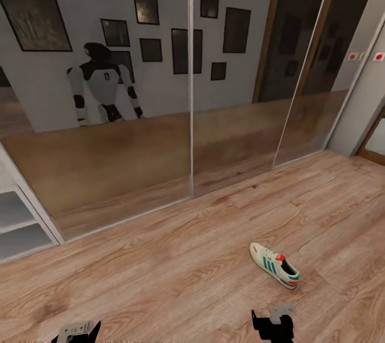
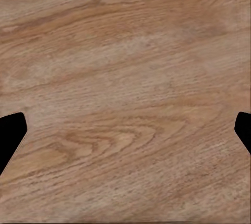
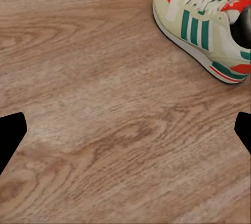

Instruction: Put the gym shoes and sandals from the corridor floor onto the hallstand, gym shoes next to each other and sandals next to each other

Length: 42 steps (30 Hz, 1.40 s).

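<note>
- One gym shoe [image 1: 275, 264] lies upright on its sole on the corridor floor [image 1: 176, 257], well apart from the mirrored wardrobe doors [image 1: 133, 118] and just ahead of the right tool [image 1: 274, 326].
- In the right wrist view the same shoe [image 3: 206, 28] sits off to one side of the spread fingertips [image 3: 10, 132], not between them; the tool holds nothing.
- The left tool [image 1: 77, 332] hangs low over bare planks, its fingers [image 2: 10, 132] likewise set wide apart and empty.
- Both tools point down at the floor, probably so the wrist cameras can look for footwear as the robot approaches.
- A sliver of the hallstand [image 1: 21, 225], two pale open shelves, shows at the left edge, far from the shoe.
- The robot's own reflection [image 1: 104, 86] stands in the mirror.
- Judging by this, the task is at an early stage: the right arm must centre over the shoe first.
</note>
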Tool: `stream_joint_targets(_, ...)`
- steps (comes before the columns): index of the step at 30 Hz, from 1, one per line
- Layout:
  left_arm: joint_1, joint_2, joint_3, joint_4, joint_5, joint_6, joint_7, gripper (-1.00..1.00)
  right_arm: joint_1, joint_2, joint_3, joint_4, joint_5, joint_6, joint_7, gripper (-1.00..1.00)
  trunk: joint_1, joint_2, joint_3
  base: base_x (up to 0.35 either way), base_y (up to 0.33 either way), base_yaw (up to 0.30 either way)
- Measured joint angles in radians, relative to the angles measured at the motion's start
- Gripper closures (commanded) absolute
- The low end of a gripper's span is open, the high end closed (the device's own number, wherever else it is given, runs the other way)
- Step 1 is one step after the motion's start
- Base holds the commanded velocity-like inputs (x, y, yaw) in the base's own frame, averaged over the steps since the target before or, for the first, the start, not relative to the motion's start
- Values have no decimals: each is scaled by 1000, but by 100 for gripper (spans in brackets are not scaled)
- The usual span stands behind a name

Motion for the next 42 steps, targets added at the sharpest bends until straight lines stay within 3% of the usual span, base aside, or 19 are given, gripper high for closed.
stream_joint_targets(23,0,0,0,0,0,0,0,-100,0,0,0,0,0,0,0,-100,0,0,0,32,-26,271)
stream_joint_targets(42,0,0,0,0,0,0,0,-100,1,-6,2,1,4,-1,3,-100,0,0,0,116,-236,25)
